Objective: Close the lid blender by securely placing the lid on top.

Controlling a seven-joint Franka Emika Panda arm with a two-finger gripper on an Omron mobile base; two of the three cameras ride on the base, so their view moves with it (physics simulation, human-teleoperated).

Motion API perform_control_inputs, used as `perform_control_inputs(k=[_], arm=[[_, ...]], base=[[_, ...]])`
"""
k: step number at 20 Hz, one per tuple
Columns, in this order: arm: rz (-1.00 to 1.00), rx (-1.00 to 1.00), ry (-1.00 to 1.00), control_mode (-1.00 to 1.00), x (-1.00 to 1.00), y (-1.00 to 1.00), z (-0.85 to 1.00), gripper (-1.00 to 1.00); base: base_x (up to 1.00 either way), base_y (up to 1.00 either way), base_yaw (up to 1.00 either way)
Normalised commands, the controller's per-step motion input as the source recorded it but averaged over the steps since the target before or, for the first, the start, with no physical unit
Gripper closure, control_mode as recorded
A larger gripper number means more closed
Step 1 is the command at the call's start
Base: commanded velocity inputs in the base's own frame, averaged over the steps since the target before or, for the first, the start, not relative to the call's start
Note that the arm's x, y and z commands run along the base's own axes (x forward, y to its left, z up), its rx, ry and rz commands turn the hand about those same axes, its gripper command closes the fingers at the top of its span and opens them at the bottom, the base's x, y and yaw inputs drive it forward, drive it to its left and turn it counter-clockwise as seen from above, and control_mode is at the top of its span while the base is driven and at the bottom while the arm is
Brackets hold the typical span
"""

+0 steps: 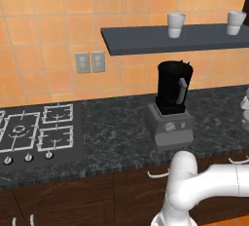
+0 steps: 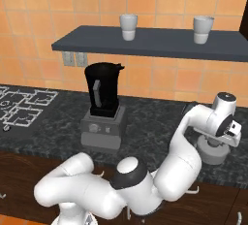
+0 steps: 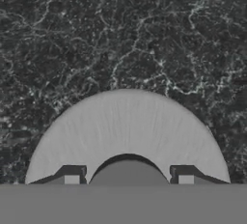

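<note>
On the dark speckled counter (image 1: 112, 127), the blender (image 1: 171, 104) is seen standing upright with its jar top uncovered, to the right of the stove (image 1: 34, 132). Well to its right, the lid (image 2: 212, 152) is found resting on the counter, with the gripper (image 2: 219, 141) lowered directly over it. In the hand view the fingertips (image 3: 72, 179) are set apart on either side of the lid's raised centre; whether they touch it cannot be told. Two white cups (image 2: 129, 27) are placed on the shelf (image 2: 145, 44) above.
</note>
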Motion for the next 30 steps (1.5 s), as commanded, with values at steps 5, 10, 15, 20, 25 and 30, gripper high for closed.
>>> perform_control_inputs(k=[5,10,15,20,25,30], arm=[[0.05,0.0,-0.09,-1.0,-0.32,0.28,0.7,1.0],[0.05,0.0,-0.21,-1.0,-0.13,0.5,0.76,1.0],[0.04,0.0,-0.21,-1.0,-0.14,0.57,0.9,1.0],[0.04,0.0,-0.15,-1.0,-0.16,0.66,0.9,1.0],[0.05,0.0,-0.2,-1.0,-0.18,0.61,1.0,1.0],[0.07,0.0,-0.17,-1.0,-0.13,0.66,1.0,1.0]], base=[[0.0,0.0,0.0],[0.0,0.0,0.0],[0.0,0.0,0.0],[0.0,0.0,0.0],[0.0,0.0,0.0],[0.0,0.0,0.0]])
